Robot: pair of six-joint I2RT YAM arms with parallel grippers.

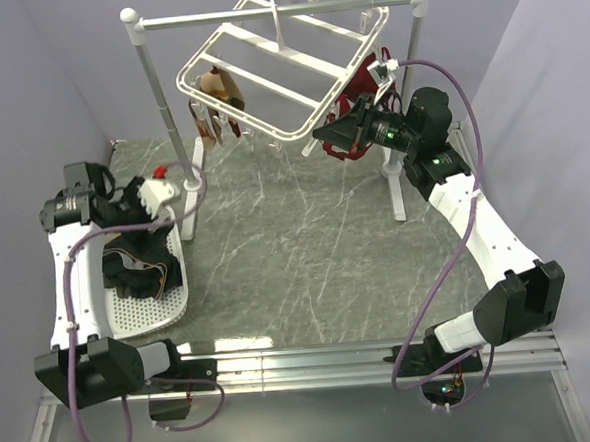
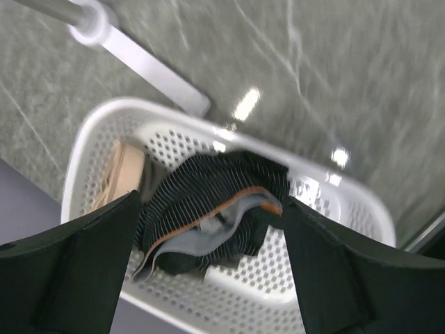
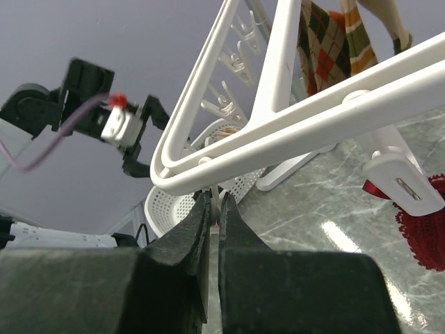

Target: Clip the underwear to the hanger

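The black finely striped underwear (image 2: 208,202), with an orange-edged grey waistband, lies crumpled in a white perforated basket (image 2: 125,108); it also shows in the top view (image 1: 138,274). My left gripper (image 2: 208,278) is open and empty, moving well above the underwear (image 1: 154,245). The white hanger (image 1: 305,58) hangs tilted from the rail. My right gripper (image 3: 214,203) is shut on a small white clip under the hanger's near corner (image 3: 313,115); in the top view it is at the frame's near right edge (image 1: 318,139).
A white two-post rail stand (image 1: 152,89) carries the hanger. A tan-and-red argyle garment (image 1: 217,95) hangs at the frame's left and a dark red bra (image 1: 367,81) at its right, clipped (image 3: 403,184). A tan item (image 2: 122,174) lies in the basket.
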